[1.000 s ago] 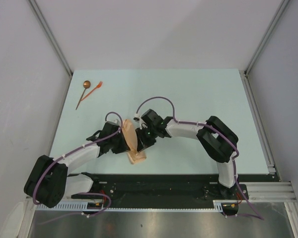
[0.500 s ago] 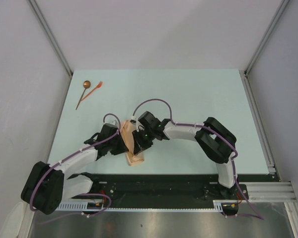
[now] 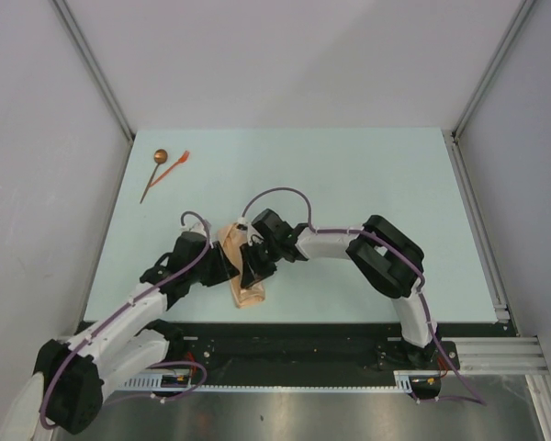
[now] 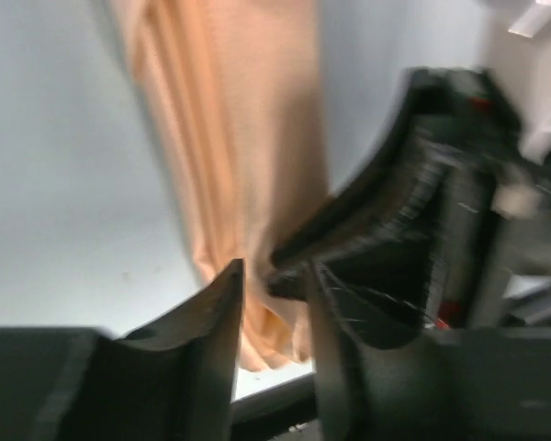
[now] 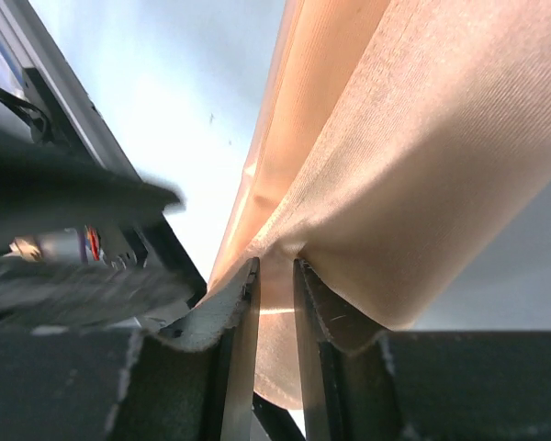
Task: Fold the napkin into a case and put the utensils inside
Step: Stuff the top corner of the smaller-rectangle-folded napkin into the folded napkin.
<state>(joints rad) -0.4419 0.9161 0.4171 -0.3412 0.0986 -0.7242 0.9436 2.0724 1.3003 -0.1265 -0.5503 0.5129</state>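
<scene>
My right gripper (image 5: pixel 274 276) is pressed nearly together, pinching a raised fold of the soft tan-orange cloth napkin (image 5: pixel 395 156); fabric bunches right at the fingertips. My left gripper (image 4: pixel 275 271) is spread, a clear gap between the fingers. The cloth shows past that gap, but I can't tell whether either pad touches it, and that view is blurred. Both grippers sit just beside each other, left one on the napkin's left side, right one on its right. The napkin is gathered into a narrow layered strip, lengthwise front to back, near the near edge of the pale blue-green table (image 3: pixel 367 175), left of its centre. It's not yet a clean case as far as I can judge. The thin dark-handled spoon with a coppery round bowl (image 3: pixel 151 179) and the short orange-red plastic fork-like piece (image 3: pixel 176 164) lie just beside each other at the table's far left corner, well apart from the napkin. Risks: only one small pinch holds the cloth, so any pull may slip it out or drag just the top layer and splay the folds. The grippers are close enough to knock together. With the utensils so far off, letting go to fetch them could let the strip spring open.
</scene>
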